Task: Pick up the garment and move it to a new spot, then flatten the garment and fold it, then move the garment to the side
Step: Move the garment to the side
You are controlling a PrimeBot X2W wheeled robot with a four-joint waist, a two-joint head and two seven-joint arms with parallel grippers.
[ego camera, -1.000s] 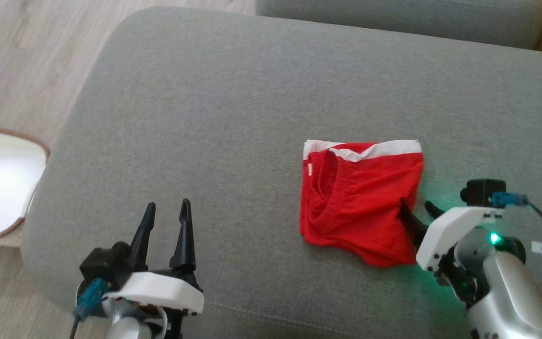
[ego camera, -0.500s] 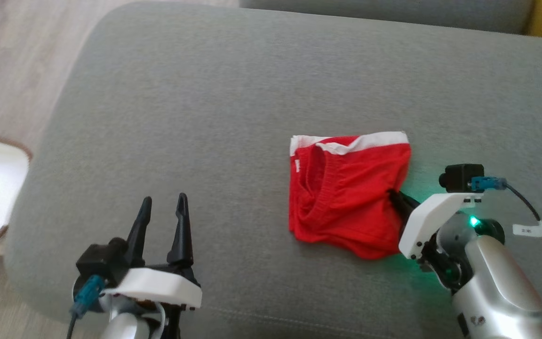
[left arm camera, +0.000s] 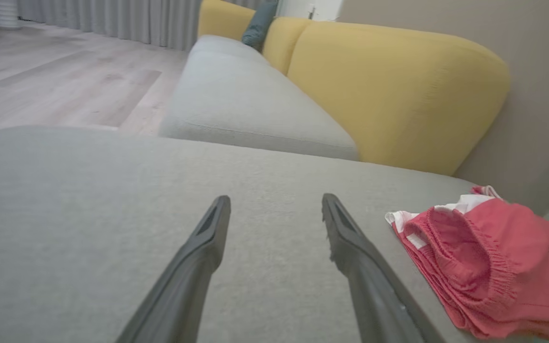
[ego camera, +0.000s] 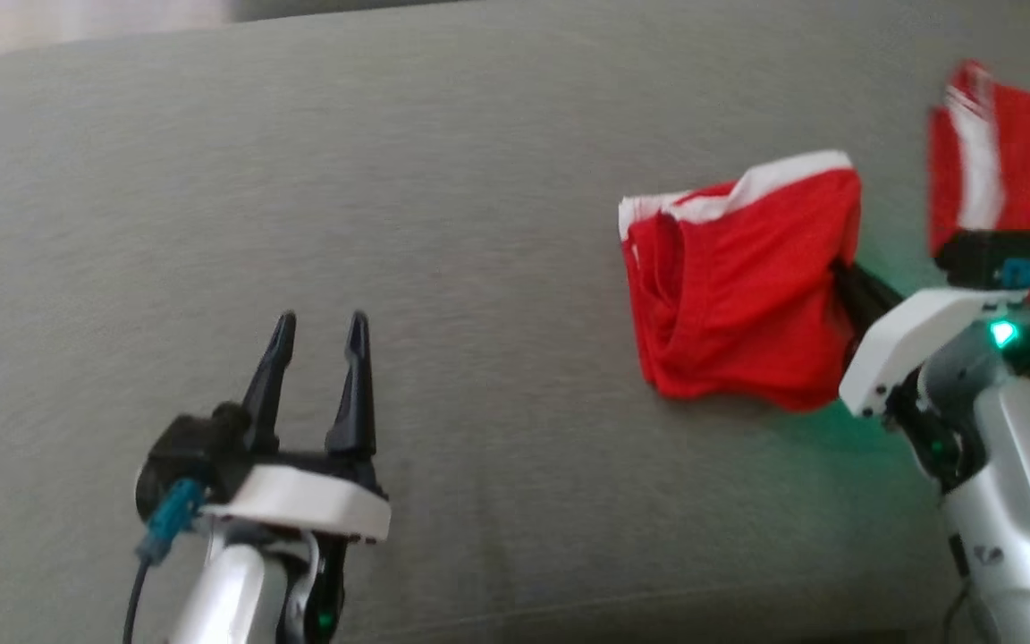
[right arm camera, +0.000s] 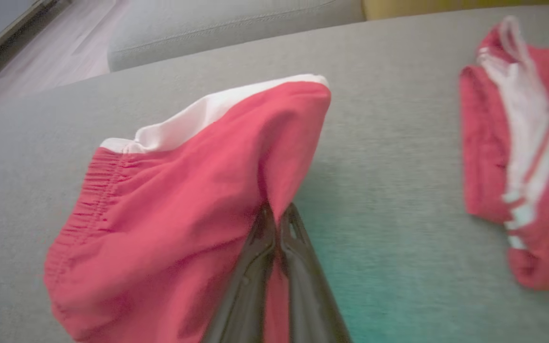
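Note:
The garment [ego camera: 738,295] is a folded pair of red shorts with a white band along one edge, lying on the grey sofa seat [ego camera: 390,179]. My right gripper [ego camera: 841,273] is shut on its right edge, and the fabric pinched there is raised off the seat. The right wrist view shows the two fingers pressed together [right arm camera: 277,209] with red cloth [right arm camera: 184,205] bunched over their tips. My left gripper [ego camera: 318,322] stands open over bare cushion to the left, holding nothing. Its view has the open fingers [left arm camera: 274,200] and the garment [left arm camera: 489,267] off to the right.
A second red and white garment [ego camera: 1016,152] lies on the seat beyond my right gripper, apart from the held one [right arm camera: 517,157]. A yellow backrest [left arm camera: 389,85], another grey cushion [left arm camera: 246,105] and wooden floor [left arm camera: 41,71] lie beyond.
My right gripper has shut on the garment's right edge and raised it. The head camera has swung, bringing the second red garment into view. The left gripper stays open.

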